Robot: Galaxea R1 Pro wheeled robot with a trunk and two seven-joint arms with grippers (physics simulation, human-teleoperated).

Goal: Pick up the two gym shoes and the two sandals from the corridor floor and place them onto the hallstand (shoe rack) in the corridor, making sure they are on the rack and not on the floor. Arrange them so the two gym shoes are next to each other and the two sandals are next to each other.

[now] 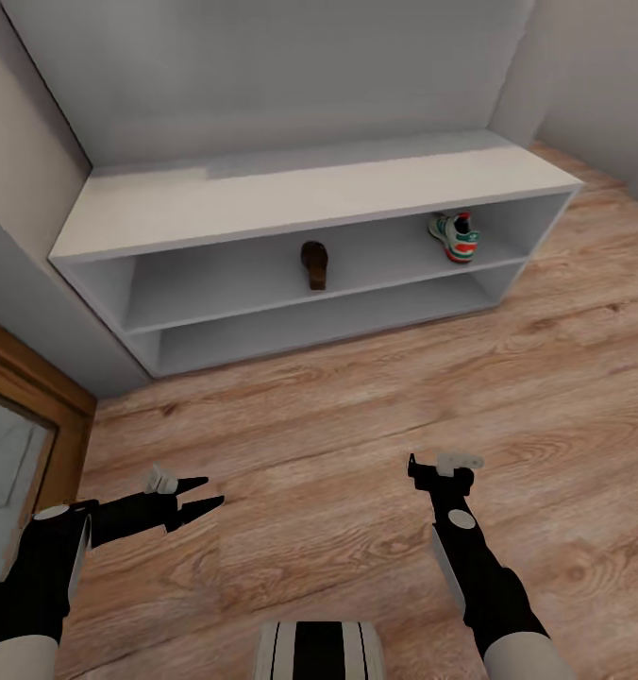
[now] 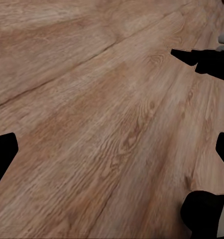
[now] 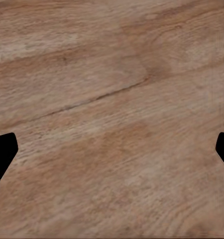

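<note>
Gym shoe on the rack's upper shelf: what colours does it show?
The gym shoe is cream-white with green stripes and a red-orange heel, clearest in the head view.

On the hallstand upper shelf I see one dark brown sandal near the middle and one cream gym shoe, green-striped with orange heel, toward its right end.

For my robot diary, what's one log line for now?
left gripper: open, empty | right gripper: open, empty | sandal, gym shoe: upper shelf, hallstand
</note>
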